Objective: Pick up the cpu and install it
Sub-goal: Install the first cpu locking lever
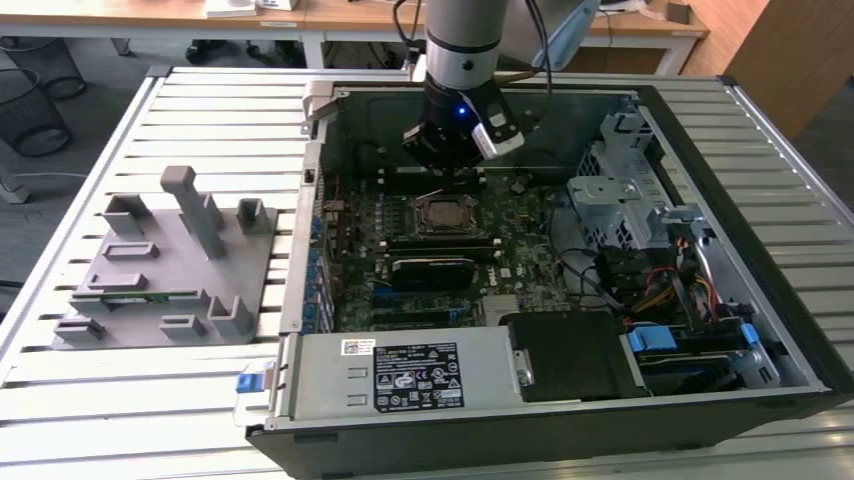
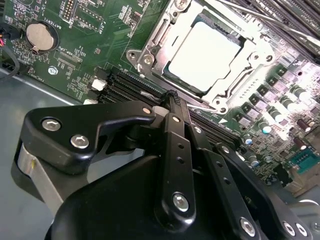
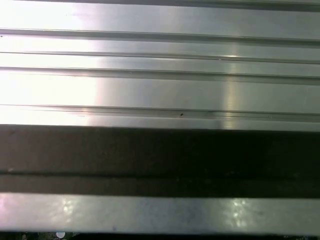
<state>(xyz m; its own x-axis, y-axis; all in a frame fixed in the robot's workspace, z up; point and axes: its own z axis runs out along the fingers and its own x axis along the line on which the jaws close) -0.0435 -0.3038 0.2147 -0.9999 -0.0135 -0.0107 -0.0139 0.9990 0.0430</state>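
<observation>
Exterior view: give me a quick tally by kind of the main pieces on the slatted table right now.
Open computer case: 1
Grey parts fixture: 1
cpu, seated in the motherboard socket: 1
Robot arm with gripper, above the motherboard: 1
Total: 4

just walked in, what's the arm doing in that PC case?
The arm is working on a chip install inside the open computer case. Its claw hangs over the motherboard, just beyond the socket. In the second wrist view the silvery chip already lies inside the socket frame, and the claw has its fingers together, holding nothing.
</observation>
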